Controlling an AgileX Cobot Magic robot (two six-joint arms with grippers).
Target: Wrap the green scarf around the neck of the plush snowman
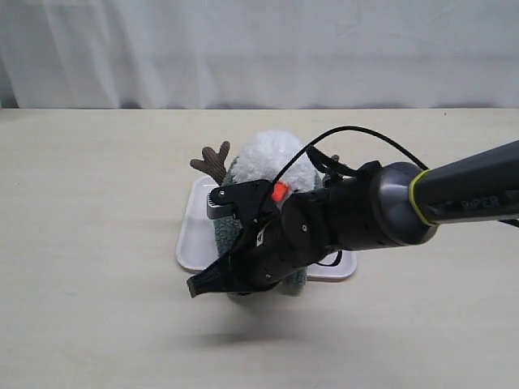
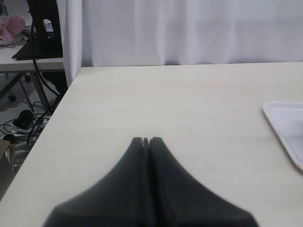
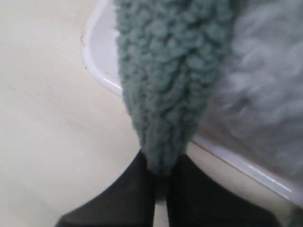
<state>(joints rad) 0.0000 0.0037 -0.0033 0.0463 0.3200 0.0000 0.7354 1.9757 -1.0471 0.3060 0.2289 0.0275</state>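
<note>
The right hand (image 3: 162,187) is pinching the tip of the green scarf (image 3: 165,90), a narrow strip of fuzzy grey-green fleece, with its two black fingers pressed together on it. From the hand, the strip is running up along the flank of the plush snowman (image 1: 272,158), a fluffy white two-ball toy with an orange nose (image 1: 279,192) and a brown corduroy branch arm (image 1: 212,160). The snowman is sitting on a flat white plastic tray (image 1: 193,235) on the pale wood-look worktop (image 1: 97,211). The arm is covering the snowman's neck in the exterior view, so how far the scarf is going round it cannot be told.

Handling: the fleece is looking light, soft and limp, so it should drape rather than hold a shape. Its pile will probably cling to the plush, and a hard pull could drag or tip the light toy. Take hold at the end, gripping across the full width.

The left hand (image 2: 146,141) is hovering over the worktop, pressed together and holding nothing.
</note>
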